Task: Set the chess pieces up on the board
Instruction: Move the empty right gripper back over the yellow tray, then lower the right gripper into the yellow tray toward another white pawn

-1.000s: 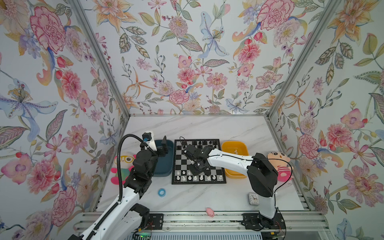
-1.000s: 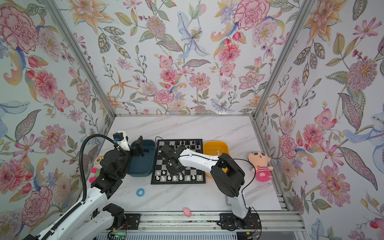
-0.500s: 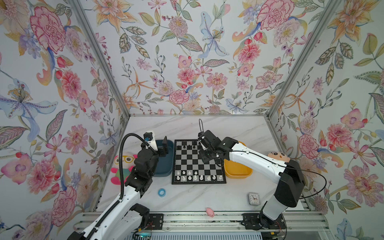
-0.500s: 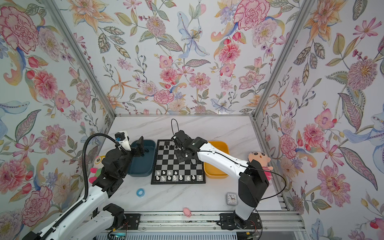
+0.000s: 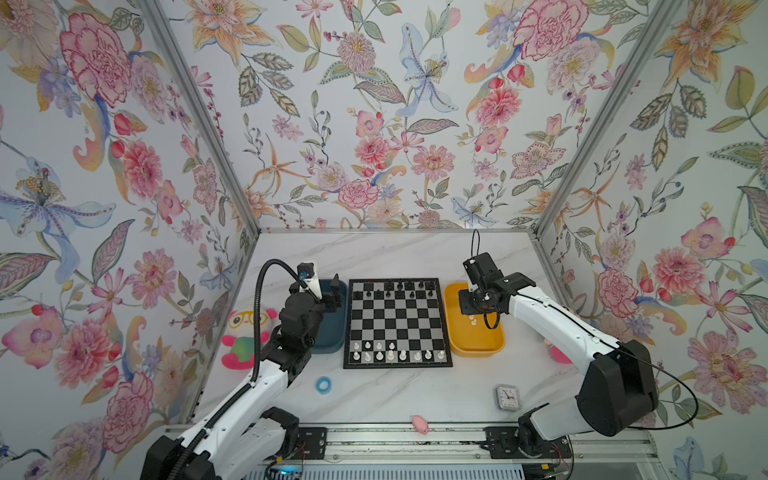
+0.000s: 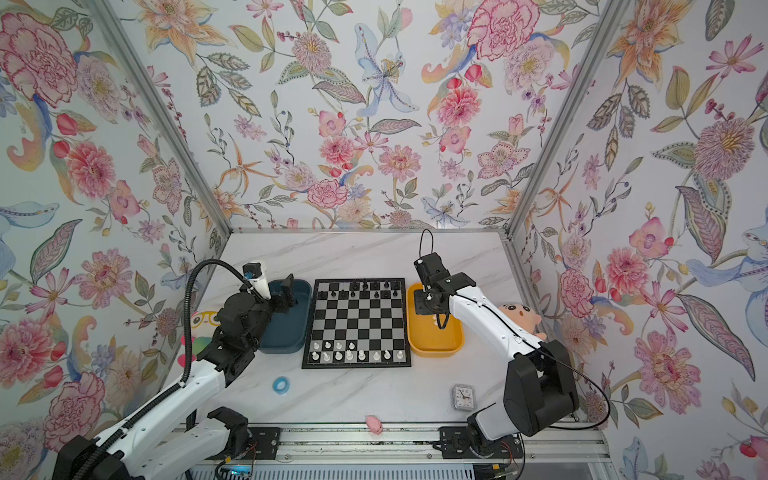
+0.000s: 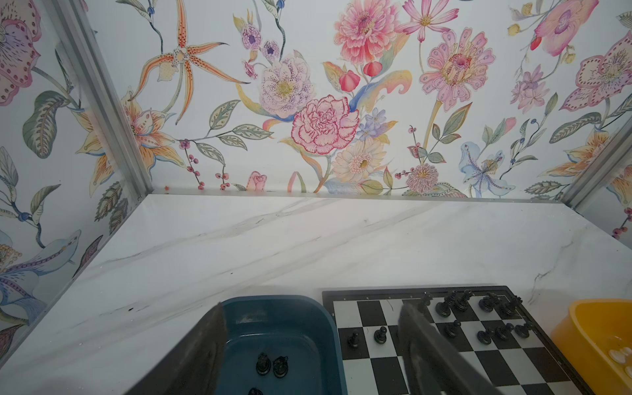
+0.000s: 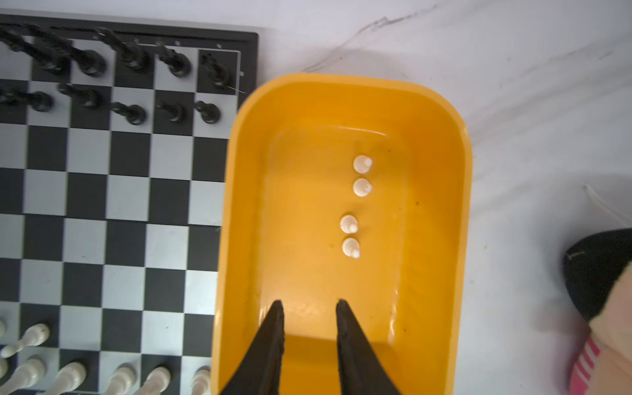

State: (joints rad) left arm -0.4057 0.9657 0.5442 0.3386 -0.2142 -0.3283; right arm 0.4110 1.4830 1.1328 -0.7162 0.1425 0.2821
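A: Right fingers (image 8: 270,345): black, tapered, a narrow gap, nothing between them. The right gripper (image 8: 310,301) hangs over the yellow bin (image 8: 437,205).
B: Left?
A: The left gripper (image 7: 313,306) is spread wide and empty, over the teal bin (image 7: 294,328).
B: Any text?
A: No brands. Nearest the rail there's a pink lump (image 5: 420,424). Then a small square clock (image 5: 507,397), numerals too small to read, and a blue ring (image 5: 324,385). There are tiny marks on the board (image 8: 85,191) border, unreadable.
B: Pieces?
A: White pieces (image 5: 390,355) are upright on the board's two near rows and black pieces (image 5: 399,286) on the two far rows. Both sides have gaps. Four loose white pieces (image 8: 361,187) are in the yellow bin, and a few loose black pieces (image 7: 263,363) in the teal bin.
B: Materials?
A: The bins are glossy plastic, oblong, with rounded corners. The board is flat with black and silvery squares. The table (image 5: 374,257) is marble-look, with floral walls behind.
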